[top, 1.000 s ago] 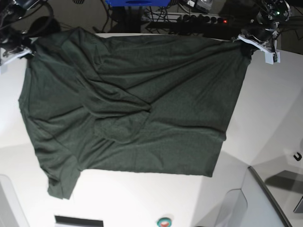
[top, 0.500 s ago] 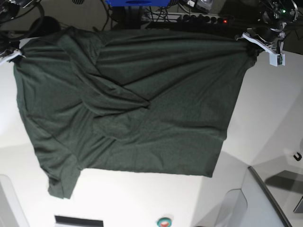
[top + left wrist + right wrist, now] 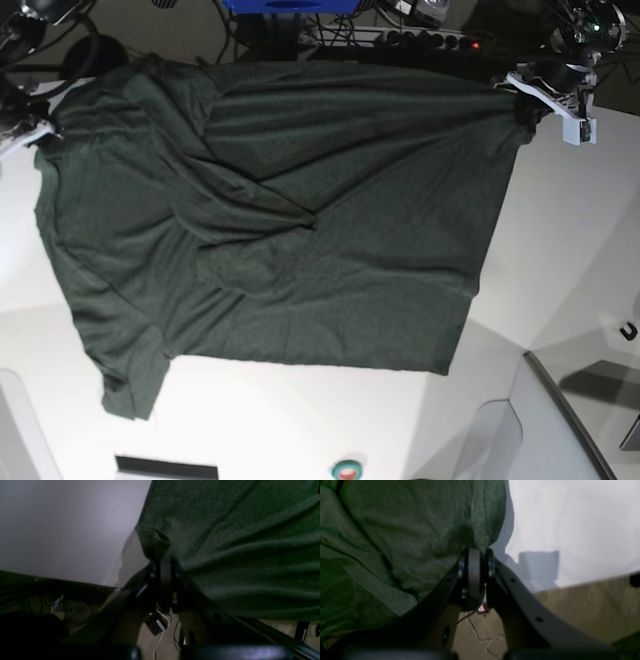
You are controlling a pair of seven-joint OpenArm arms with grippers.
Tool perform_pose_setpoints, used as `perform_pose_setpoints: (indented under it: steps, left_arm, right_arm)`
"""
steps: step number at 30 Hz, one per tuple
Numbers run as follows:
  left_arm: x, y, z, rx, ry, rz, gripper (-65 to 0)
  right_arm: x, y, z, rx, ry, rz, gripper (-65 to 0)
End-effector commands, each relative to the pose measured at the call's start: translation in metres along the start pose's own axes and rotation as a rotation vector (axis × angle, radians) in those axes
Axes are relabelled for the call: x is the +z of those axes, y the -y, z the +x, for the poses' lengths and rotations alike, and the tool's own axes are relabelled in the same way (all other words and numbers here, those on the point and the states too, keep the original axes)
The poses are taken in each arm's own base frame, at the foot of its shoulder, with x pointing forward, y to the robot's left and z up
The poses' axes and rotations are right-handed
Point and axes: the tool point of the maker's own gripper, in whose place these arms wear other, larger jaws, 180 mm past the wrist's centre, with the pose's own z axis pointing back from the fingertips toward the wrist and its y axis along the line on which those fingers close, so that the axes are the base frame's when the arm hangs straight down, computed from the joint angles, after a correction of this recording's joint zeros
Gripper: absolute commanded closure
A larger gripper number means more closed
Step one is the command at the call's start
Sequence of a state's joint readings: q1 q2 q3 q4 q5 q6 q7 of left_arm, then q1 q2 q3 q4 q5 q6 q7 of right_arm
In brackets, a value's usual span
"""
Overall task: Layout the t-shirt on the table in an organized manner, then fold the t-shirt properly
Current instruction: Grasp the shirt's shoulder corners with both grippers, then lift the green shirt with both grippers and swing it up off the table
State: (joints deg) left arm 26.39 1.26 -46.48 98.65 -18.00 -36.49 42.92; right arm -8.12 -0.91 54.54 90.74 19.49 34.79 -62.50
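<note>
Both grippers pinch far corners of the t-shirt (image 3: 290, 220): the left gripper (image 3: 532, 100) at the base view's right, the right gripper (image 3: 40, 125) at its left, neither nearer. Its stretched far edge runs between them; the body trails toward the near side, creased, over the white table (image 3: 300, 420). Beyond lie a power strip (image 3: 430, 40) and cables.

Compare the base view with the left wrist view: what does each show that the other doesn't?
Only the base view shows the whole t-shirt spread over the table, its creased middle, and the right gripper at the other far corner. Only the left wrist view shows the left gripper close up, shut on a bunched corner of the cloth, with cables on the floor below. Both show green fabric, white tabletop and the left gripper.
</note>
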Motion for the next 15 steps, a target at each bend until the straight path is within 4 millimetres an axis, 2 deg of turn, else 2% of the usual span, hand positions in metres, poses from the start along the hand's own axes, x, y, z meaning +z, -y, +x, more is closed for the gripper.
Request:
perform_pose_setpoints:
  steps: [1,7,10,15]
  left_arm:
    - [0.006,-0.005,0.011,-0.022,0.036,0.01,0.0]
    - [0.01,-0.007,-0.002,-0.033,-0.003,0.008,0.0]
    - [0.009,-0.007,-0.006,-0.028,-0.01,0.007,0.0]
    - [-0.013,0.02,0.021,-0.085,0.019,-0.038,0.0]
  right_arm:
    - [0.007,0.008,0.012,0.0,0.04,-0.021,-0.2]
    - [0.01,0.015,0.001,0.014,-0.008,-0.036,-0.2]
    - [0.01,0.015,0.008,0.02,0.003,-0.036,-0.2]
    - [0.001,0.007,0.069,0.03,0.062,-0.033,-0.2]
